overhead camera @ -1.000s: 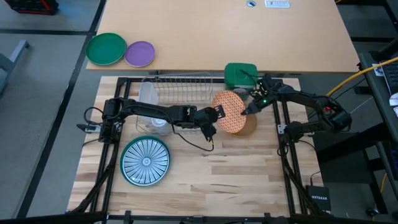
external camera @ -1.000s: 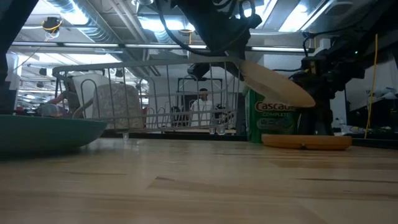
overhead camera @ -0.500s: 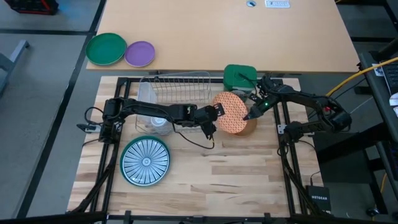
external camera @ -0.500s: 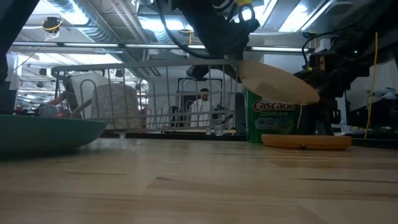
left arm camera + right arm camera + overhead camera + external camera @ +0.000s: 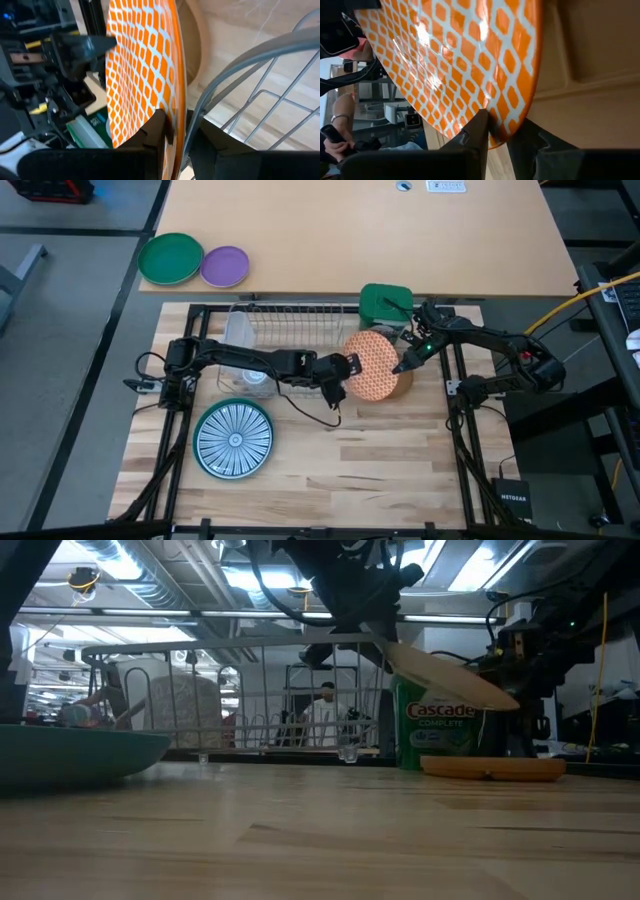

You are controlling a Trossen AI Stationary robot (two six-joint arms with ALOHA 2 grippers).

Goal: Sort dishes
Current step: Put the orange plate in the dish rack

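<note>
The orange plate [image 5: 372, 364] is hanging in the air, tilted, just above the brown plate [image 5: 400, 383] that is lying flat on the wooden table [image 5: 380, 460]. The left gripper [image 5: 347, 366] is pinching one edge of the orange plate, with the rim sitting between its two fingers [image 5: 155, 132]. The right gripper [image 5: 402, 363] is pinching the opposite edge, its fingers [image 5: 480, 132] closed on the rim too. Both grippers are holding the plate right beside the wire dish rack [image 5: 290, 320]. The green canister [image 5: 386, 301] is standing just behind the orange plate. The teal striped plate [image 5: 234, 439] is lying well apart from the orange plate, in front of the rack.
</note>
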